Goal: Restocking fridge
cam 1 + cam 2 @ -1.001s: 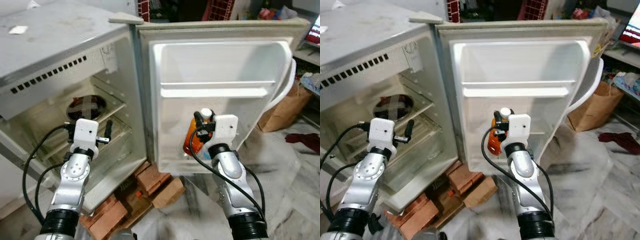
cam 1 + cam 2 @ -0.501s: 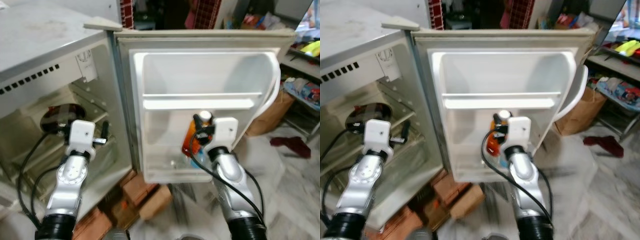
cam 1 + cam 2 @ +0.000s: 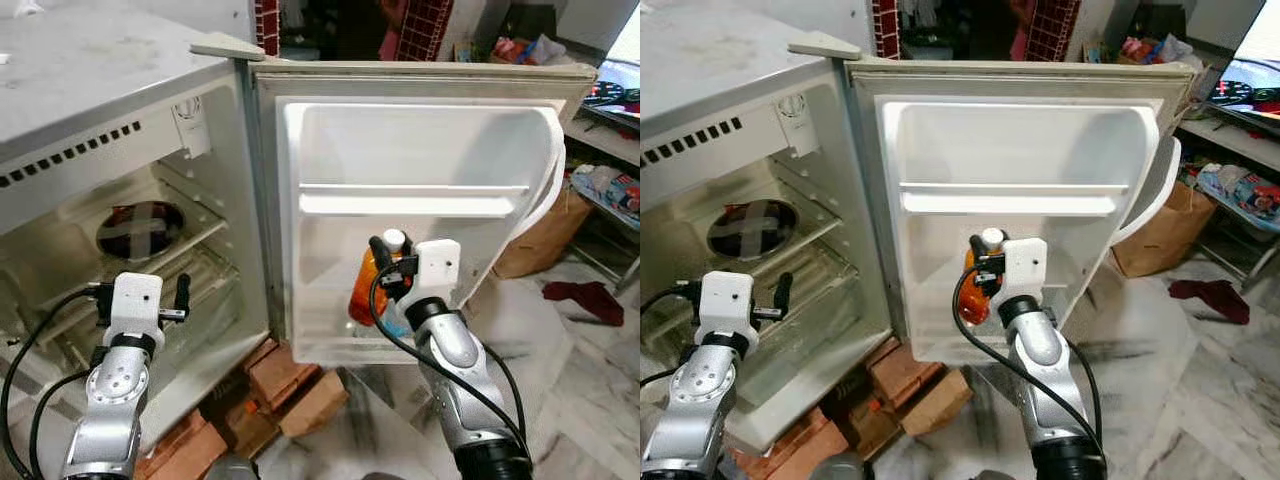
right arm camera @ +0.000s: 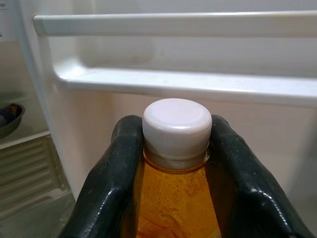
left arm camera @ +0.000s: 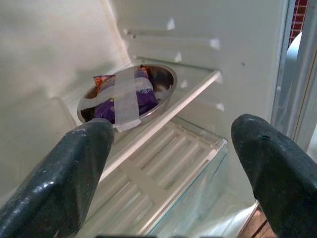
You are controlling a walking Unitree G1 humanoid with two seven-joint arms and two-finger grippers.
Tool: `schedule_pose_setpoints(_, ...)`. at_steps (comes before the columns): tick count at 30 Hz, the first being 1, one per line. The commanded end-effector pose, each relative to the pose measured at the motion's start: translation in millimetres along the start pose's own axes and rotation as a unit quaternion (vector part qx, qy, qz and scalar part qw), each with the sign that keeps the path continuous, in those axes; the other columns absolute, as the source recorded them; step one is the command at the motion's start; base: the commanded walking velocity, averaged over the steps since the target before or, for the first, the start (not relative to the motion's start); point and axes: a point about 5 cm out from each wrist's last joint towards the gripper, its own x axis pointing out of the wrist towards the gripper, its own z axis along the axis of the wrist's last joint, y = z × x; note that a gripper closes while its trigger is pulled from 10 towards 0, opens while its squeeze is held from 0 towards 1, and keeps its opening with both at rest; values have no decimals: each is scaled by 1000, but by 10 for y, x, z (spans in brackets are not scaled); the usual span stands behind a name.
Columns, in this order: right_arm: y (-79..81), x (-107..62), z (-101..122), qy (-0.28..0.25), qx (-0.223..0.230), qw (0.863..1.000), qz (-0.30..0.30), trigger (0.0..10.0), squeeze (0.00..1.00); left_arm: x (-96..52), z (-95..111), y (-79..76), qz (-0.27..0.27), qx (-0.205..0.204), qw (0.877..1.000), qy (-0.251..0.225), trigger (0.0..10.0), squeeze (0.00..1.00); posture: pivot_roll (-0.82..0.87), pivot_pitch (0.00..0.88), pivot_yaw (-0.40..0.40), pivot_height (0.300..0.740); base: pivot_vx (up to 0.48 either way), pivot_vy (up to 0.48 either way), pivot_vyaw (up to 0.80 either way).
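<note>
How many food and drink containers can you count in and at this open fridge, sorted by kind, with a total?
Orange juice bottle with a white cap, held at the door shelf in the right gripper: 1
Taped metal bowl on the fridge's inner shelf: 1
Total: 2
</note>
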Motion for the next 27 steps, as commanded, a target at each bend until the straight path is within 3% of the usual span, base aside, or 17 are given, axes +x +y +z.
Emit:
schedule_pose_setpoints(1,-6,23,87,-15,-2,1000,4,10000,0,13,34,21,-3,18,1000,1,10000,0,17,20,-54,720,0,0,0)
schedule_pose_setpoints(10,-8,19,93,-15,-3,1000,7,10000,0,57,79,77,-15,46,999,4,10000,0,17,25,-55,665,0,0,0)
schedule_pose_setpoints(15,-3,27,87,-14,-3,1000,9,10000,0,86,121,73,-12,36,999,-4,10000,0,22,23,-61,640,0,0,0)
schedule_pose_setpoints(27,8,35,74,-11,-3,1000,11,10000,0,131,228,-20,-28,22,999,-26,10000,0,19,23,-57,640,0,0,0)
